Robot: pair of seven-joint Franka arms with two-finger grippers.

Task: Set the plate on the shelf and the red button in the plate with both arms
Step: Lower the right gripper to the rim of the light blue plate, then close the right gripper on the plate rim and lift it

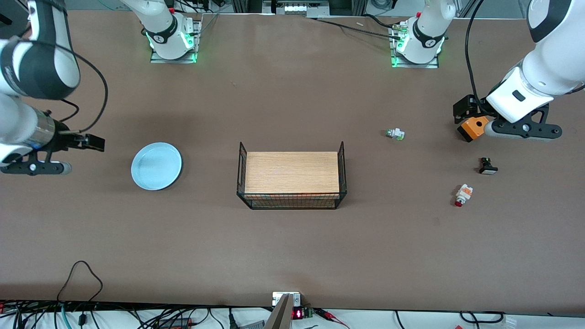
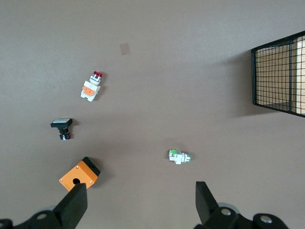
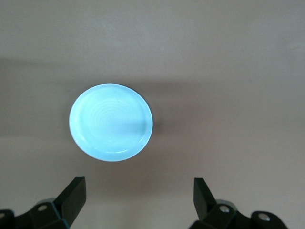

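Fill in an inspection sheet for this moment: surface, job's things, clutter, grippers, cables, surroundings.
Surface: brown table, bare between items.
Job's things: plate flat toward the right arm's end; red button on its side toward the left arm's end.
Clutter: wire basket mid-table; green-tipped button; black button; orange box.
Grippers: left gripper open over the orange box; right gripper open beside the plate.
Cables: bundles along the table edges.
Surroundings: two more robot arms at the table's far edge.

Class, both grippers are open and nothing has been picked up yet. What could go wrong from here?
1. The red button lies close to the black button and the orange box; the left gripper might grab or knock the wrong one.
2. The plate lies flat and shallow, so the right gripper may slip off its rim.
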